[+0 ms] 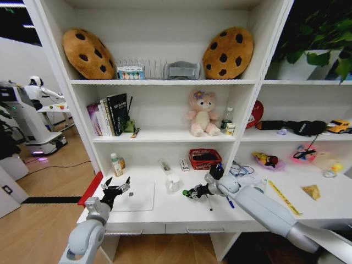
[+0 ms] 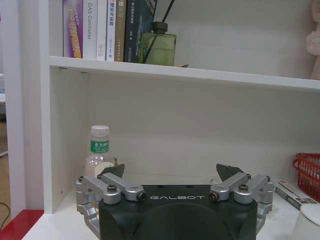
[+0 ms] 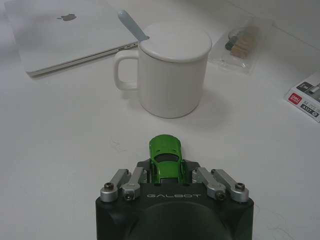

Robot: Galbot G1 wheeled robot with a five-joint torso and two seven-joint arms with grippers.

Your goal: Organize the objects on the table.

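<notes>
Head view: the left gripper (image 1: 116, 188) hovers spread wide over the laptop (image 1: 135, 196) near the table's (image 1: 181, 212) left end. The right gripper (image 1: 192, 192) sits mid-table, clamped on a green car (image 1: 188, 193), pens (image 1: 228, 201) just beside it.

Left wrist view: wide-spread fingers (image 2: 116, 172) face a bottle (image 2: 98, 150) by the shelf's side wall.

Right wrist view: the car (image 3: 166, 157) is pinched between the fingers (image 3: 134, 179), with a lidded mug (image 3: 170, 70) ahead and the laptop (image 3: 70, 30) beyond it.

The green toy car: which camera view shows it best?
The right wrist view. The green toy car sits there large, gripped between the right gripper fingers. In the head view it is a tiny green speck at that gripper.
</notes>
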